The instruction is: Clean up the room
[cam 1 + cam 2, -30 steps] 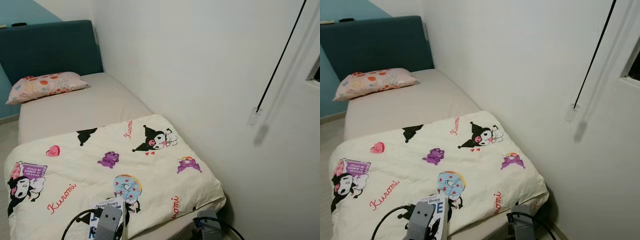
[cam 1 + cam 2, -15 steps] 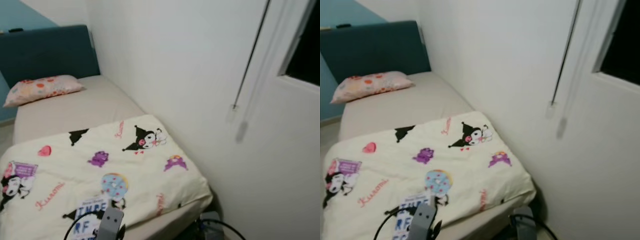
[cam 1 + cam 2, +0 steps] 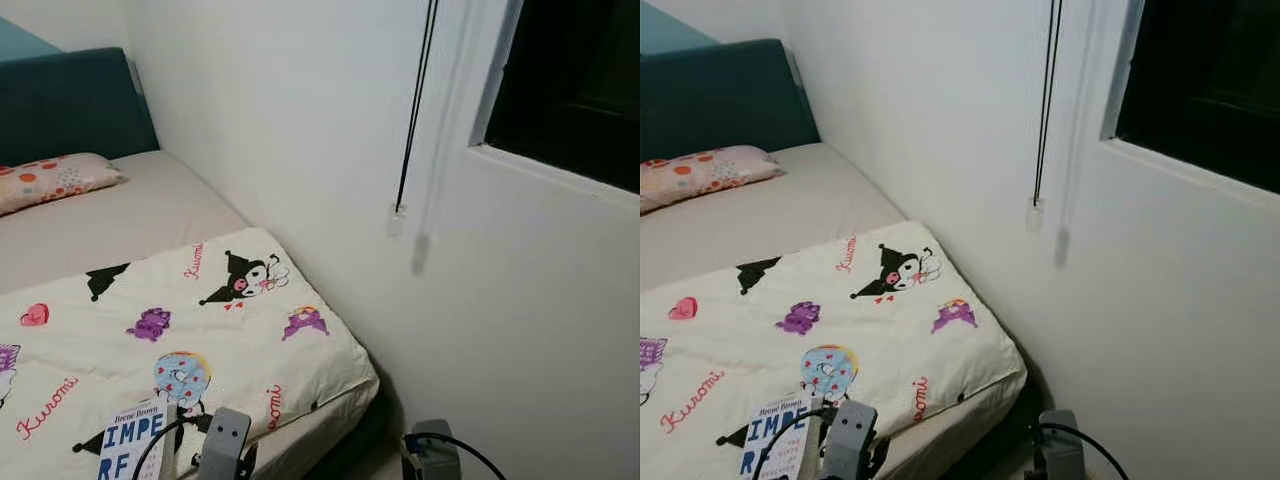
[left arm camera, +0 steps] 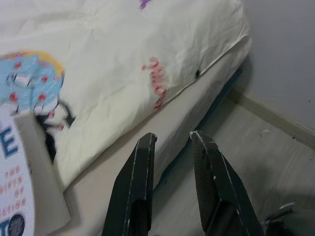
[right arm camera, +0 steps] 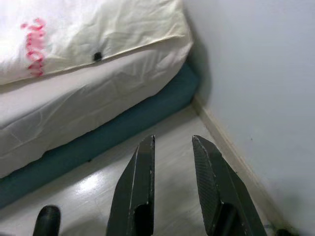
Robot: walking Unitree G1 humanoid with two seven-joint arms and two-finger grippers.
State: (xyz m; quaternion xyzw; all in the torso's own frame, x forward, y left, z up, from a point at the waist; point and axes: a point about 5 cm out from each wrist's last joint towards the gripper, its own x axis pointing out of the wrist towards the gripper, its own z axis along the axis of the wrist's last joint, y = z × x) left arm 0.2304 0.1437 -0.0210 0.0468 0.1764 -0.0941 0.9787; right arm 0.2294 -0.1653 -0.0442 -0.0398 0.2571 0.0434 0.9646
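Note:
A white book (image 3: 130,440) with blue lettering lies on the cream cartoon-print duvet (image 3: 190,330) at the foot of the bed; its corner (image 4: 24,187) also appears in the left wrist view. My left gripper (image 4: 172,138) hangs open over the mattress edge, just beside the book, with nothing between its fingers. My right gripper (image 5: 172,142) is open too, low above the pale floor (image 5: 162,196) near the bed's corner and the wall. Both wrists (image 3: 225,445) (image 3: 432,455) peek in at the bottom of the eye views.
The bed has a teal headboard (image 3: 70,100) and a patterned pillow (image 3: 50,180). A white wall (image 3: 300,150) runs along its right side. A black blind cord (image 3: 412,110) hangs beside a dark window (image 3: 575,80). The bed stands against the wall.
The camera has turned to the right: the bed slid left in view and the dark window came in. The book stays on the duvet; both grippers hang as before.

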